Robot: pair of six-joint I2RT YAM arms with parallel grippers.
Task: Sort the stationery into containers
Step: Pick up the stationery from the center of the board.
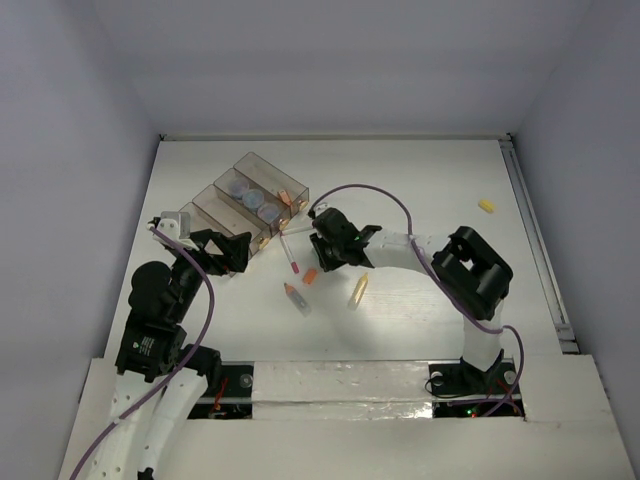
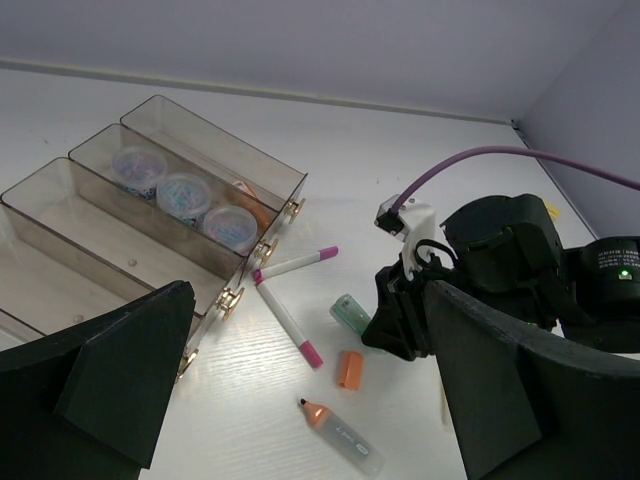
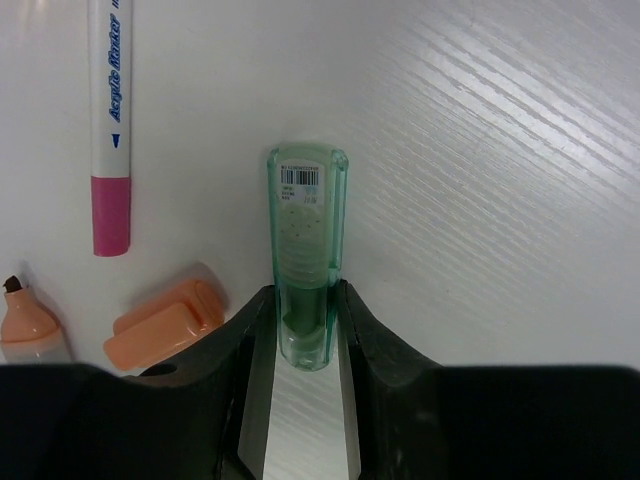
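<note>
We see the right gripper [image 3: 303, 293] clamped on the green stick [image 3: 305, 220], a finger pressed to each side of its near end. The stick's long axis runs straight out ahead of the fingers, its barcoded end pointing away from the wrist. It still lies on the table.

What the next move turns on, in our judgement, is where the containers [image 1: 265, 168] lie from this grip: to the far left, close by. Their narrow compartments run from far left to near right, with the clasped ends facing the right gripper. One compartment holds the three rolls [image 2: 185, 195].

The right arm reaches from its base on the right across to the left, forearm low and wrist tipped down over the table. It is the arm with the stick, so it should make the drop. The left gripper [image 1: 228, 250] hangs at the containers' near-left end, jaws wide apart and empty, close enough to be in the way if the carry swings wide.
</note>
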